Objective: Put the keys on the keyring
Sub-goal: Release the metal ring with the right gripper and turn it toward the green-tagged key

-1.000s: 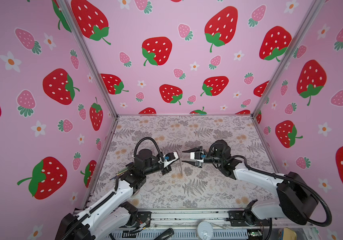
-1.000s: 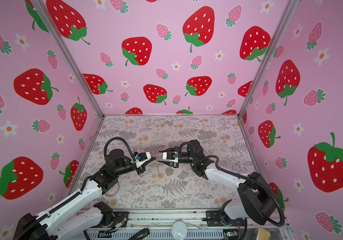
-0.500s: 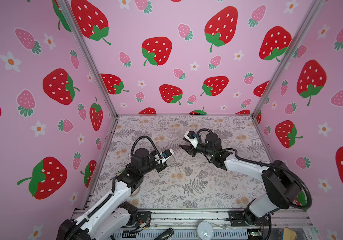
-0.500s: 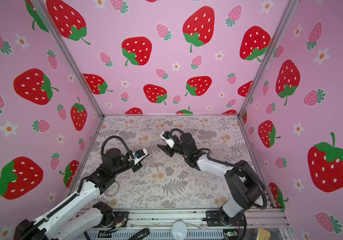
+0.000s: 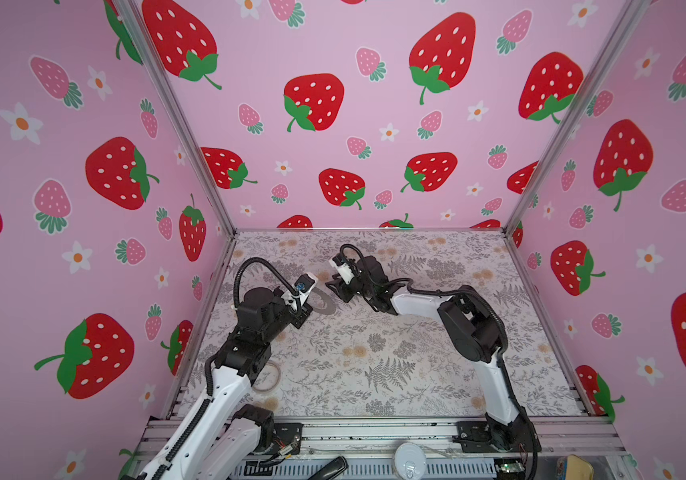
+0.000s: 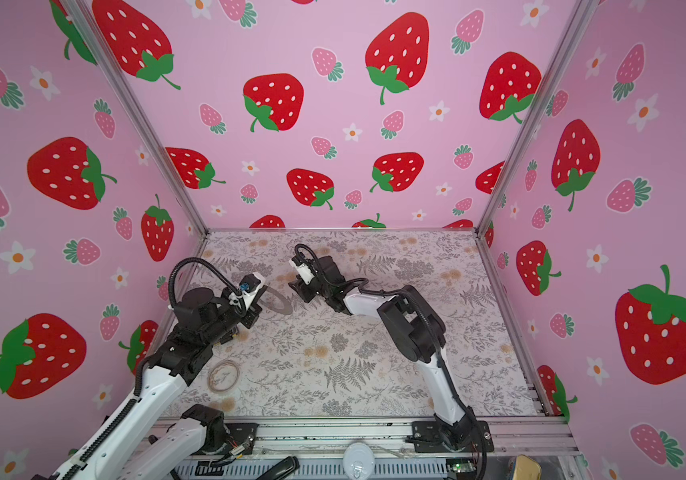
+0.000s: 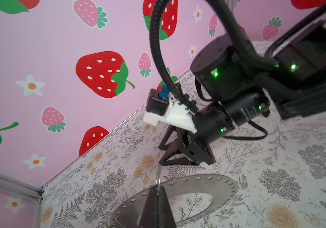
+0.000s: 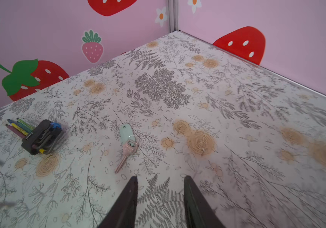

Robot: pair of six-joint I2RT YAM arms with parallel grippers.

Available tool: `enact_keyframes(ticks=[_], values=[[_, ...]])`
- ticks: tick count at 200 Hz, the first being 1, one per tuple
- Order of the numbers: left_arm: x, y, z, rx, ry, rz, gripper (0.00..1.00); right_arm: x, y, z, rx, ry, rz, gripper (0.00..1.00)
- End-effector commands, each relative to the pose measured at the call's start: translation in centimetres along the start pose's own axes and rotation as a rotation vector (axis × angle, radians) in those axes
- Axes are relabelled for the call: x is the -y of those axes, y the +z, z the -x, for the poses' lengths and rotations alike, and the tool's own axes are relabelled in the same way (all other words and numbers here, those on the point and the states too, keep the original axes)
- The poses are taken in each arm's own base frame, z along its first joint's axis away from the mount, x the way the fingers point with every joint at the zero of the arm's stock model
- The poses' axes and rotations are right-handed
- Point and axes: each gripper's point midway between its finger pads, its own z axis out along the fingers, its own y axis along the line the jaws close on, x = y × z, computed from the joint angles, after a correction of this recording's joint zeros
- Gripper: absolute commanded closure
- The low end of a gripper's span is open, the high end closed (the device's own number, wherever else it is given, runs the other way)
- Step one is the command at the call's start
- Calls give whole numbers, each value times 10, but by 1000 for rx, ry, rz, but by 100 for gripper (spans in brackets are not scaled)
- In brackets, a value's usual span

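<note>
Partway through the task, by the look of it. Pinching a thin wire loop (image 7: 159, 177) with the left jaws, closed tight on it, right above the keyring (image 7: 217, 187), a flat grey perforated ring hanging from them in the air. Pointing toward the far left corner with the right jaws, low over the worktop, parted a moderate way and gripping nothing. Just ahead of them, flat on the worktop and untouched: the key (image 8: 126, 155), carrying a pale green tag (image 8: 125, 130), with a hex key set (image 8: 41, 136) near it toward the left edge. No key on the keyring so far. Left to do, at a guess: closing on the key, lifting it, carrying it across to the keyring, threading it on.
</note>
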Motion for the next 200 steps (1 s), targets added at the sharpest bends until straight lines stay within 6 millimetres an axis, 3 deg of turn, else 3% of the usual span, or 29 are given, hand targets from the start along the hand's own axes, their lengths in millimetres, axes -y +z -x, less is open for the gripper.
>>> enact_keyframes(ticks=[1,32,73,145,200], values=[[-30,-17,31,49,-19,125,100,-10,22,-12,-61,8,-40,58],[-35,-29,44,83,1,148,100,-25,46,-30,-111,-40,-45,56],[-24,-40,55,149,46,99,100,-22,66,-52,-167,-32,-89,54],[-12,-44,54,164,57,53,100,-28,88,-69,-207,-35,-80,53],[-5,-42,54,174,46,21,100,-36,94,-68,-211,-54,-72,52]])
